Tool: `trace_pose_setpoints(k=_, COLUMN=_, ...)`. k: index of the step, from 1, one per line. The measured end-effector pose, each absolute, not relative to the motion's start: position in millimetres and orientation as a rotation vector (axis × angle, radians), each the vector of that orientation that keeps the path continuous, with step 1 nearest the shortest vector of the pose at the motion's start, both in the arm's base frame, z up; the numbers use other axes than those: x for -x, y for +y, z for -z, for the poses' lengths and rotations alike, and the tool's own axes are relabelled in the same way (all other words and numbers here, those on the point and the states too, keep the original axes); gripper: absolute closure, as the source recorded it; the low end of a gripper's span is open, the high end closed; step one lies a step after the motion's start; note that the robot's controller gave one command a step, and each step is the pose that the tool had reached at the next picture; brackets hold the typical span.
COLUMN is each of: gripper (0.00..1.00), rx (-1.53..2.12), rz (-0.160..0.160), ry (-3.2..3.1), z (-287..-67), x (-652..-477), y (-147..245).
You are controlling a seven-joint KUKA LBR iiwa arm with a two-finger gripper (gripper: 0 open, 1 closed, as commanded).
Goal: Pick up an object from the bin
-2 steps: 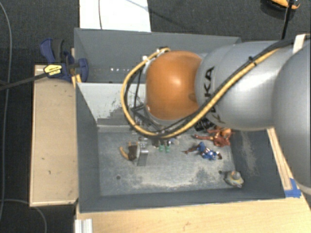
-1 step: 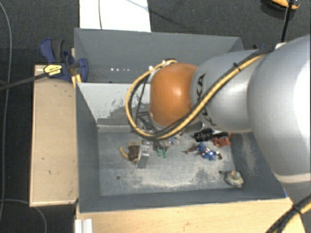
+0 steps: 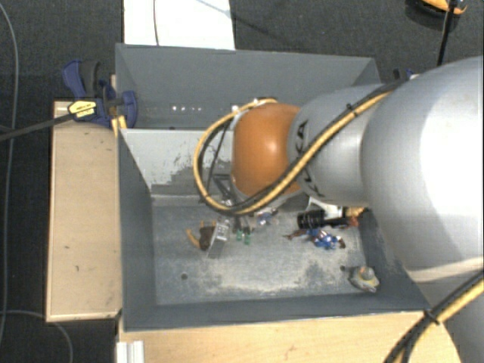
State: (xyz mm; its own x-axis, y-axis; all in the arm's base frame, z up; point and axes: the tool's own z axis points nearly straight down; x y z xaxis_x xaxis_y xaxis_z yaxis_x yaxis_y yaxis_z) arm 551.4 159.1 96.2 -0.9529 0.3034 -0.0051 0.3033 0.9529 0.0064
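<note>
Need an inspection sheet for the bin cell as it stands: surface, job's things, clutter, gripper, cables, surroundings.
Surface: grey metal bin, floor scuffed.
Job's things: small brown piece and small green bit, nearest the gripper, left of centre.
Clutter: black cylindrical piece, blue bits, right of centre; round tan piece by the lower right corner.
Gripper: low beside the brown piece, under the orange wrist cover; grasp cannot be told.
Cables: yellow cable loops round the wrist cover.
Surroundings: dark floor.
</note>
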Motion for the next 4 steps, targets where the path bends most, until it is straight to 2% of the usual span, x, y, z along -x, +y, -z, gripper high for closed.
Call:
trace_pose_setpoints(k=1, gripper=1.0, rx=-0.765, rz=-0.009, ry=3.043, z=-77.0, x=-550.7, y=165.6)
trace_pose_setpoints(k=2, gripper=1.0, rx=-0.766, rz=-0.01, ry=3.042, z=-77.1, x=-550.8, y=165.7)
trace_pose_setpoints(k=3, gripper=1.0, rx=-0.769, rz=-0.005, ry=3.047, z=-123.0, x=-549.7, y=162.5)
trace_pose_setpoints(k=4, gripper=1.0, rx=-0.758, rz=-0.008, ry=3.045, z=-154.0, x=-550.2, y=157.4)
